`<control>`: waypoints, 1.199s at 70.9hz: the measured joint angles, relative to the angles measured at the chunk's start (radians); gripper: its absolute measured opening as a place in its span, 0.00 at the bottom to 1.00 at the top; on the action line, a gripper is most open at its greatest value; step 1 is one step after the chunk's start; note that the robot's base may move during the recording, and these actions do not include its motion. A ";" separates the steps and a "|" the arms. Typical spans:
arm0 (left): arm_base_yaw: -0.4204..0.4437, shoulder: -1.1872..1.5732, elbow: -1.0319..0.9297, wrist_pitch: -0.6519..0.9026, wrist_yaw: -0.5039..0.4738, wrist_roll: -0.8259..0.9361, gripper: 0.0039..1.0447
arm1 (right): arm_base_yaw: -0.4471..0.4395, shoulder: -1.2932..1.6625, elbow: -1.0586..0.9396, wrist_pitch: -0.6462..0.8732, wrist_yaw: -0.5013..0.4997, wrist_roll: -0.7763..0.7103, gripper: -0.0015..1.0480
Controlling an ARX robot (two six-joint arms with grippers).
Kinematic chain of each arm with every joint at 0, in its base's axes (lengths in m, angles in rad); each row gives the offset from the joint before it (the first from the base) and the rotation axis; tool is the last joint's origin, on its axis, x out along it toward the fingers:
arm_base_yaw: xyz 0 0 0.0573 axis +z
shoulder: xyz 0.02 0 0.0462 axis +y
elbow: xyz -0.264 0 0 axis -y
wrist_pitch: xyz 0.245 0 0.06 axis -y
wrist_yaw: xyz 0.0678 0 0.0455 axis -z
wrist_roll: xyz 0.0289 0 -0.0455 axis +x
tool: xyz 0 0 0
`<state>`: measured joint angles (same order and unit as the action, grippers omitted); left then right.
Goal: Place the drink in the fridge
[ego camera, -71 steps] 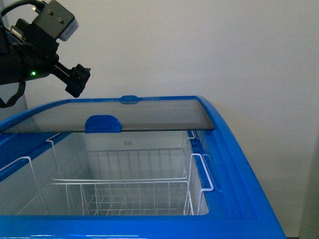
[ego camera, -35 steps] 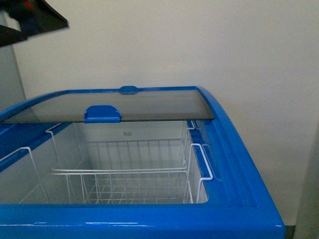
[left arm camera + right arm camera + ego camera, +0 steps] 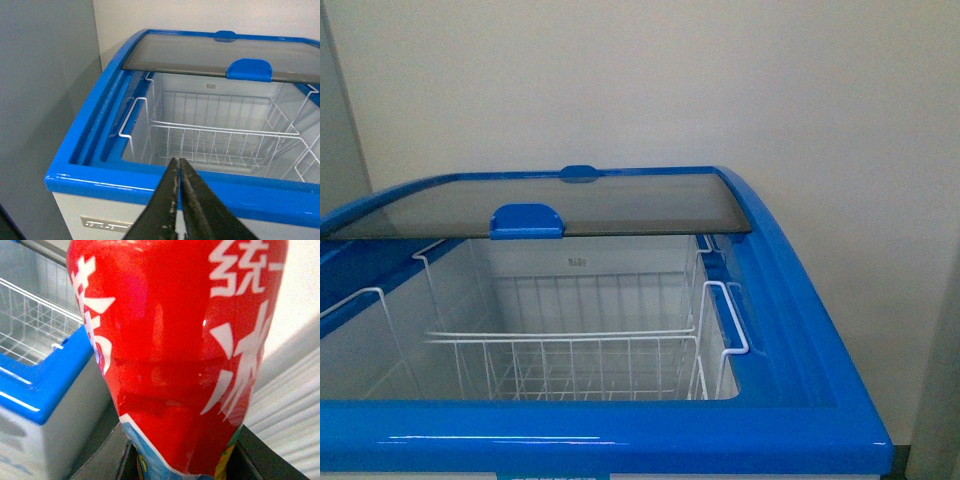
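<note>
The fridge (image 3: 800,330) is a white chest with a blue top rim. Its glass lid (image 3: 620,205) with a blue handle (image 3: 527,221) is slid to the back, leaving the front half uncovered. A white wire basket (image 3: 570,350) hangs inside and looks empty. Neither arm shows in the front view. My left gripper (image 3: 178,162) is shut on nothing, its tips just in front of the fridge's near rim (image 3: 100,180). The drink (image 3: 170,340), a red bottle with white characters, fills the right wrist view. My right gripper (image 3: 187,460) is shut on its lower part, beside a fridge corner (image 3: 50,375).
A tall grey cabinet (image 3: 45,125) stands close against the fridge's left side. A plain wall runs behind the fridge. A grey upright edge (image 3: 940,400) shows at the front view's right border, and a white ribbed panel (image 3: 290,410) lies beyond the bottle.
My left arm, seen at the upper left of the front view a second ago, has gone out of that view. The fridge sits slightly higher in the picture.
</note>
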<state>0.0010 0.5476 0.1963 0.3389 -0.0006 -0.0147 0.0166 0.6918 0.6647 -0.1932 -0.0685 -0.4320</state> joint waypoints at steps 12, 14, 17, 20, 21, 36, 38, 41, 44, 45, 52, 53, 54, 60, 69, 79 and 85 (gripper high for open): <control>0.000 -0.079 -0.066 -0.002 0.001 0.003 0.02 | 0.089 0.448 0.257 0.021 -0.010 -0.458 0.34; 0.000 -0.087 -0.071 -0.004 0.001 0.003 0.02 | 0.116 0.512 0.300 0.005 0.003 -0.502 0.34; 0.000 -0.101 -0.080 -0.009 0.001 0.003 0.02 | 0.155 0.591 0.361 -0.014 0.019 -0.551 0.34; 0.000 -0.116 -0.088 -0.014 0.001 0.004 0.02 | 0.187 0.647 0.410 -0.027 0.031 -0.577 0.34; 0.000 -0.119 -0.090 -0.016 0.001 0.003 0.02 | 0.198 0.665 0.427 -0.029 0.034 -0.586 0.34; 0.000 -0.199 -0.130 -0.058 0.001 0.004 0.02 | 0.418 0.992 0.785 -0.077 0.069 -0.587 0.34; 0.000 -0.205 -0.133 -0.062 0.001 0.004 0.02 | 0.440 1.028 0.818 -0.077 0.068 -0.581 0.34; 0.000 -0.217 -0.137 -0.071 0.001 0.004 0.02 | 0.465 1.070 0.854 -0.074 0.070 -0.578 0.34; 0.000 -0.230 -0.140 -0.079 0.001 0.004 0.02 | 0.485 1.112 0.883 -0.072 0.073 -0.578 0.34; 0.000 -0.237 -0.143 -0.082 0.001 0.004 0.02 | 0.489 1.121 0.890 -0.072 0.075 -0.578 0.34; 0.000 -0.265 -0.151 -0.101 0.001 0.004 0.02 | 0.519 1.219 0.941 -0.074 0.083 -0.578 0.34; 0.000 -0.270 -0.151 -0.105 0.001 0.004 0.02 | 0.523 1.234 0.947 -0.076 0.084 -0.579 0.34; 0.000 -0.275 -0.152 -0.109 0.001 0.004 0.02 | 0.525 1.248 0.950 -0.076 0.085 -0.581 0.34; 0.000 -0.296 -0.169 -0.100 0.001 0.004 0.02 | 0.528 1.285 0.951 -0.060 0.110 -0.616 0.34; 0.000 -0.333 -0.182 -0.124 0.000 0.004 0.02 | 0.527 1.345 0.969 -0.050 0.129 -0.647 0.34; 0.000 -0.372 -0.182 -0.163 0.000 0.004 0.02 | 0.523 1.391 0.975 -0.021 0.130 -0.685 0.34; 0.000 -0.510 -0.182 -0.325 0.002 0.005 0.02 | 0.523 1.438 0.997 0.006 0.137 -0.692 0.34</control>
<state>0.0006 0.0376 0.0147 0.0143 0.0013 -0.0101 0.5396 2.1296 1.6619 -0.1867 0.0689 -1.1236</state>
